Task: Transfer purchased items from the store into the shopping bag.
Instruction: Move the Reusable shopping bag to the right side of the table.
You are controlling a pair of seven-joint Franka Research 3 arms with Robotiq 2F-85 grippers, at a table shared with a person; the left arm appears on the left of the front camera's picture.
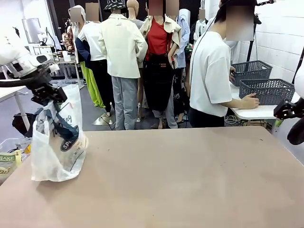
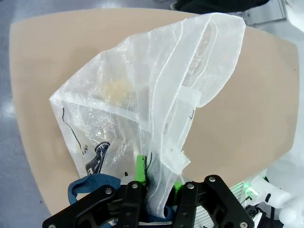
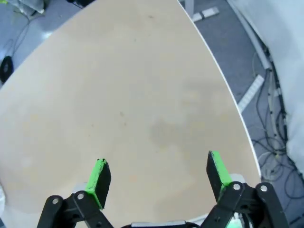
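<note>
1. The shopping bag (image 1: 57, 142) stands at the table's (image 1: 190, 180) left edge.
2. The left gripper (image 2: 156, 178) pinches the bag's rim, holding it up.
3. The right gripper (image 3: 159, 173) hangs unclenched, carrying nothing.
4. Best practice: keep the mouth lifted and steady for incoming items.

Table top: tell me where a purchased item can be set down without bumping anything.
The table is bare from the shopping bag to its right edge, below the open right gripper. The far-left corner is crowded: the bag stands there, its rim pinched in the left gripper. The person stands beyond the far edge, hand on a basket.
</note>
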